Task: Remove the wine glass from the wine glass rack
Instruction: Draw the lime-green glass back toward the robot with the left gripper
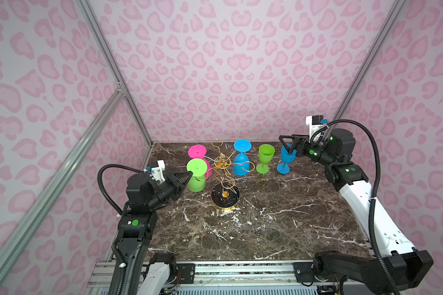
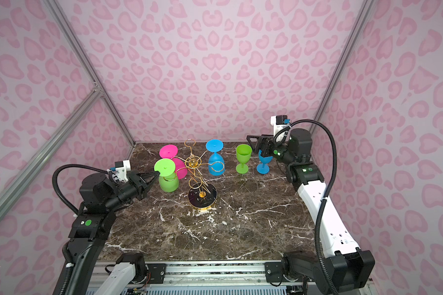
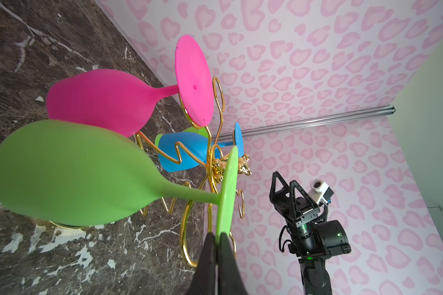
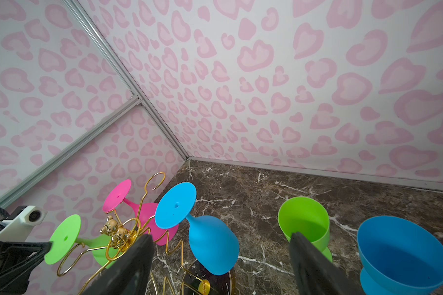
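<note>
Dark marble surface (image 1: 266, 229), gold wine glass rack (image 1: 221, 162) near centre, left fingers (image 3: 209, 255) clenched on the foot rim of the green wine glass (image 3: 74, 173) hanging bowl-down on its left arm, pink wine glass (image 1: 197, 151) hung behind, right fingers (image 4: 312, 263) spread, released, by the upright blue glass (image 1: 285, 157) far right

Lighting's bright and really flat, seems to come from overhead, so shadows on the dark brown white-veined marble tabletop (image 1: 279, 217) are tiny. There's just a soft smudge at the 6 o'clock side of the upright lime-green plastic goblet (image 1: 265, 155). The glossy round black base (image 1: 231, 198) of the thin gold wire wine glass rack (image 1: 221, 162) throws back a bit of glare. Both top views are sharp mid-frame, but the pink heart-print walls (image 1: 16, 102) go smeary out at 9 and 3 o'clock. Left wrist view: the black fingers (image 3: 210, 258) of the left gripper (image 3: 217, 236) are mushy, the upside-down lime-green plastic wine glass (image 3: 69, 173) slightly soft.
</note>
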Action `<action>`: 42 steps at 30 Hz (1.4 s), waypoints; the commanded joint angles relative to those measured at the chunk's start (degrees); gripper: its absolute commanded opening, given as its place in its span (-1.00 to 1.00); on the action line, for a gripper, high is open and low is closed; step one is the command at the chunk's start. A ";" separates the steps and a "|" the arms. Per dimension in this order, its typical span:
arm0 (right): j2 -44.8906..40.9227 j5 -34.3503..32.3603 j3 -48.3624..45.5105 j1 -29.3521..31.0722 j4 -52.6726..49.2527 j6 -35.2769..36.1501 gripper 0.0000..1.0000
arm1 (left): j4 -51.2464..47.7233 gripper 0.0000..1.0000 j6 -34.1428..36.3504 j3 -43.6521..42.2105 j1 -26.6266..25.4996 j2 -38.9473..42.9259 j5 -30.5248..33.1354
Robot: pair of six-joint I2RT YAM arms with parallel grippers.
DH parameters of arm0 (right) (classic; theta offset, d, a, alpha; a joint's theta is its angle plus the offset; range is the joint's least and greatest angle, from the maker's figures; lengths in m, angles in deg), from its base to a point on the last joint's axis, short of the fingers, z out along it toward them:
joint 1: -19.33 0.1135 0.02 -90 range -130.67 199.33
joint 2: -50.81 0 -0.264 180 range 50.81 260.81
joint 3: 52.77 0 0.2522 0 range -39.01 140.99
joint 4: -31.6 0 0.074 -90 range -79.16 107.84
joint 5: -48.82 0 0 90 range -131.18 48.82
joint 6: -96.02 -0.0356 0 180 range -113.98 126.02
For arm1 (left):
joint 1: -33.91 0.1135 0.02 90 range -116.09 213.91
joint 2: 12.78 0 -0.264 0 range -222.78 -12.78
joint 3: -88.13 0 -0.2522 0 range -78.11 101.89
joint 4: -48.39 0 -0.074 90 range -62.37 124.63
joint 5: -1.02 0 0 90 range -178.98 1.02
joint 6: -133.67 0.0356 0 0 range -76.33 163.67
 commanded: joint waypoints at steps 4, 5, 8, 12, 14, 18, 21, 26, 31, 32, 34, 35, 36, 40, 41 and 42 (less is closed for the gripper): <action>-0.29 0.35 -0.68 0.09 0.86 0.10 0.69 | -2.05 -0.93 -0.18 -1.49 0.27 2.41 -0.52; -0.40 0.35 -0.65 0.09 0.86 0.09 0.69 | -2.40 -0.93 -0.30 -1.65 0.47 2.89 -0.52; -0.40 0.44 -0.74 0.08 0.86 0.15 0.69 | -3.73 -0.93 -0.44 -2.00 0.76 4.43 -0.05; -0.23 0.61 -0.91 0.04 1.29 -0.10 0.69 | -3.89 -0.93 -0.86 -2.56 1.02 5.65 0.56; -0.04 0.98 -0.86 0.04 1.45 -0.29 0.69 | -3.45 -0.93 -1.21 -2.53 0.98 5.65 0.15; -0.37 0.82 -0.89 0.09 1.25 -0.18 0.69 | -4.44 -0.93 -1.06 -2.13 1.06 6.17 0.16; -0.55 0.79 -0.93 0.10 1.06 -0.07 0.70 | -5.13 -0.93 -1.22 -2.46 1.08 6.94 0.11; -0.49 0.73 -0.82 0.10 0.86 0.04 0.69 | -6.21 -0.93 -2.34 -3.43 1.09 9.26 0.22; -0.11 1.04 -0.69 0.10 1.48 -0.43 0.70 | -6.74 -0.93 -3.12 -3.80 1.13 10.61 -0.07; -0.08 1.10 -0.68 0.09 1.48 -0.37 0.69 | -6.94 -0.93 -3.14 -3.72 1.07 10.72 -0.08; 0.05 1.14 -0.57 0.10 1.34 -0.45 0.70 | -7.67 -0.93 -3.09 -3.47 1.08 10.95 -0.41; 0.04 1.11 -0.57 0.09 1.34 -0.43 0.70 | -8.06 -0.93 -3.16 -3.45 1.13 11.21 -0.58; 0.06 1.06 -0.56 0.09 1.30 -0.28 0.70 | -8.46 -0.93 -3.23 -3.45 1.09 11.40 -0.72; 0.06 0.97 -0.56 0.09 1.14 -0.19 0.70 | -10.58 -0.93 -3.28 -4.06 1.11 12.88 -1.39; -0.04 0.97 -0.56 0.11 1.19 -0.23 0.70 | -10.95 -0.93 -3.43 -4.30 1.13 13.40 -1.56; -0.03 0.97 -0.57 0.19 1.17 -0.27 0.70 | -11.15 -0.93 -3.58 -4.48 1.06 13.85 -1.70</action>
